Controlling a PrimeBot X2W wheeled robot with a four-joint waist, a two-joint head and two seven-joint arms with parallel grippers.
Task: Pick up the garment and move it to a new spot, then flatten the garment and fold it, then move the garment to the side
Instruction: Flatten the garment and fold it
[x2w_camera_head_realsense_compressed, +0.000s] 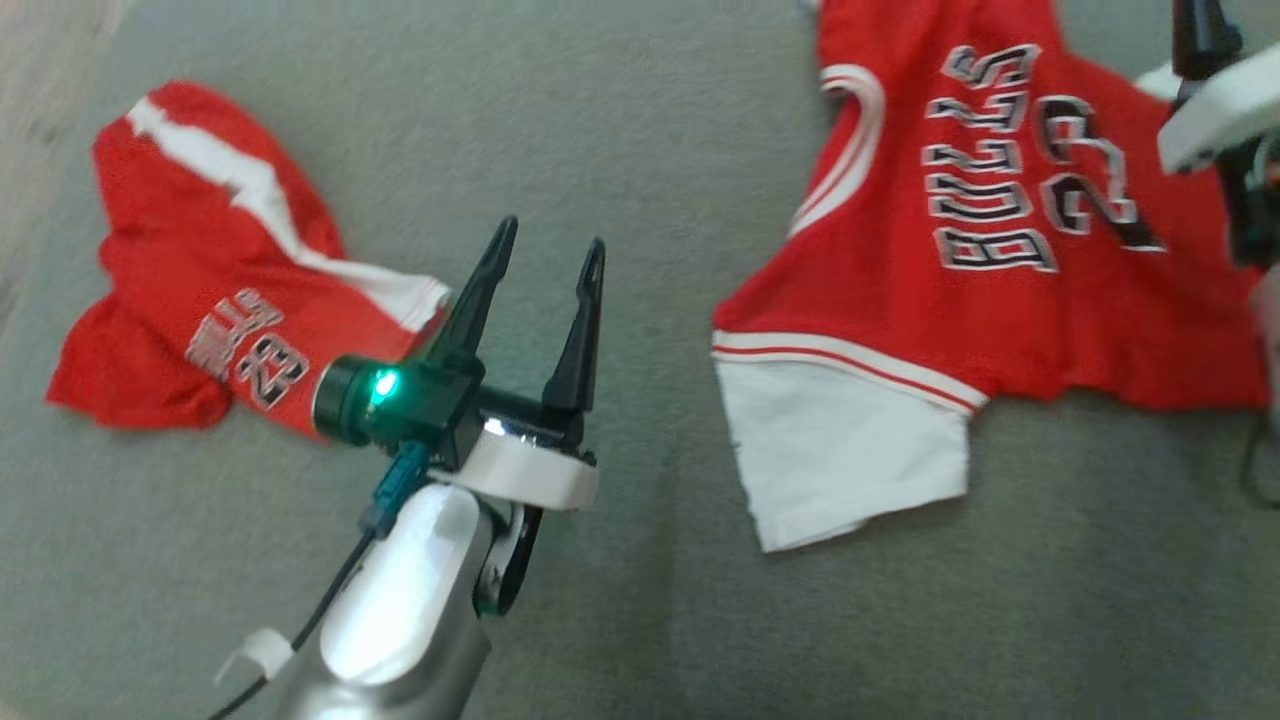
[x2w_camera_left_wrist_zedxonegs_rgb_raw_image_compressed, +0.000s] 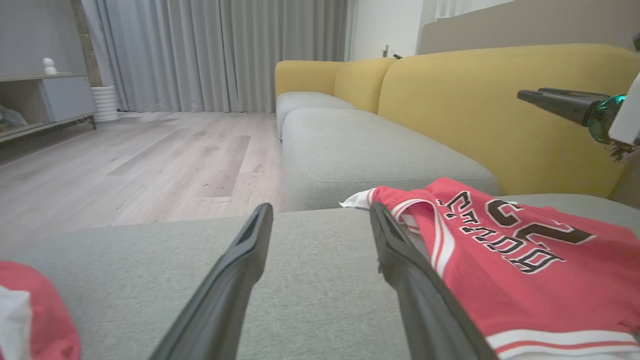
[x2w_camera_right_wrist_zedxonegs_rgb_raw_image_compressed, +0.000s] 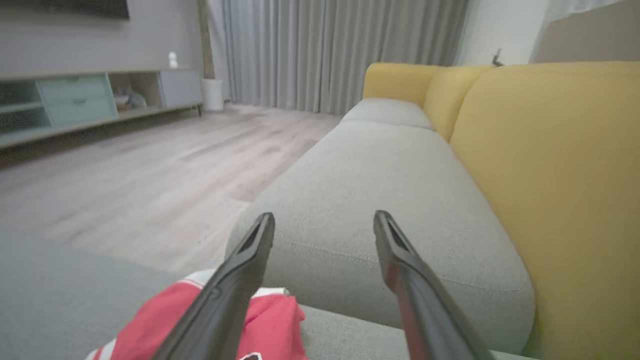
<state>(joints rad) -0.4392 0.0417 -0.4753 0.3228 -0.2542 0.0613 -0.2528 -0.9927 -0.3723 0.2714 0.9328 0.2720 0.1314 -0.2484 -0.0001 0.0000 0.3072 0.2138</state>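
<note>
Grey sofa seat (x2w_camera_head_realsense_compressed: 620, 130), jersey (x2w_camera_head_realsense_compressed: 1000, 230) cropped rightward

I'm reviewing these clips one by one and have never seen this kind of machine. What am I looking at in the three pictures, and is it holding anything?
This is a wheeled robot with two arms, each ending in a claw of two long dark fingers. The head view looks down from a camera on its head at a grey fabric sofa seat. The left claw stands open above bare seat, holding nothing. The right claw is open too, with nothing between its fingers.

The other two pictures come from cameras on each wrist, looking along that claw's own fingers toward the yellow sofa back and the pale wooden floor.

Two garments lie on the seat: a crumpled red and white garment at the left, and a red Bulls 23 jersey with white trim spread out at the right.
</note>
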